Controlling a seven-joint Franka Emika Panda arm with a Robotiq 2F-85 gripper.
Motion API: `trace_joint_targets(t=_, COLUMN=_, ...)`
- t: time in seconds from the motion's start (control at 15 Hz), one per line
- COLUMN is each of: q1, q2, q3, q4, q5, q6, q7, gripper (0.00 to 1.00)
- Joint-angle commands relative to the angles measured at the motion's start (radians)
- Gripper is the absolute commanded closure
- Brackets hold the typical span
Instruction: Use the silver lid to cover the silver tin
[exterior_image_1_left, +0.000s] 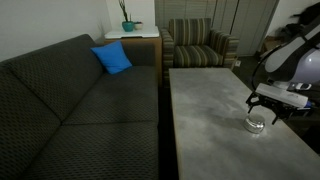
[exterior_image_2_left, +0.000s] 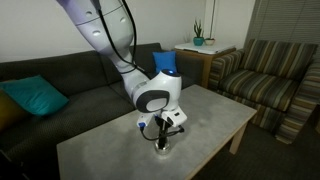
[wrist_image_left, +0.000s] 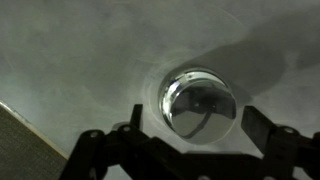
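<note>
gripper (wrist_image_left: 192, 128) open: fingers (wrist_image_left: 133, 135) spread wide either side of the silver tin (wrist_image_left: 166, 100), with a visible gap on both sides, not touching it. Tin sits on the grey table (wrist_image_left: 80, 50) straight below the gripper. It is upright, axis vertical; it's round, so no long axis along the surface. Top faces up and reads as a flat shiny disc. The silver lid (wrist_image_left: 203, 105) looks seated on the tin, flush with the rim, but the seam is too small to confirm. In the wrist view the table edge cuts diagonally across the lower-left corner, near the tin; beyond it is a dark woven texture, can't tell what. In an exterior view the tin (exterior_image_1_left: 257, 125) is toward the table edge on the arm's side, gripper (exterior_image_1_left: 263, 112) just above it. Open matte tabletop (exterior_image_1_left: 210, 110) stretches toward the sofa side and the far end. In an exterior view the arm (exterior_image_2_left: 105, 35) comes down from above onto the part of the table (exterior_image_2_left: 215, 115) close to the camera-side long edge. A dark grey sofa (exterior_image_1_left: 80, 100) runs along the table's long side with a narrow gap between them. A teal pillow (exterior_image_2_left: 35, 95) lies at one end of the sofa, a blue pillow (exterior_image_1_left: 113, 58) at the other. Further back are a striped armchair (exterior_image_1_left: 200, 45) off the table's far end and a wooden side table (exterior_image_1_left: 135, 37) with a potted plant (exterior_image_1_left: 127, 22) in the corner by the white wall.
</note>
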Motion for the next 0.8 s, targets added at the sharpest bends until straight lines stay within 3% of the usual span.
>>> trace_joint_targets(t=0.0, q1=0.015, q2=-0.103, q3=-0.017, q4=-0.163, q5=-0.037, q6=0.023, q7=-0.060, gripper=0.00)
trace_joint_targets(t=0.4, q1=0.092, q2=-0.186, q3=-0.092, q4=-0.293, q5=-0.025, q6=0.043, q7=-0.077, gripper=0.00)
trace_joint_targets(t=0.73, q1=0.128, q2=-0.221, q3=-0.111, q4=-0.351, q5=-0.033, q6=0.073, q7=-0.094, gripper=0.00)
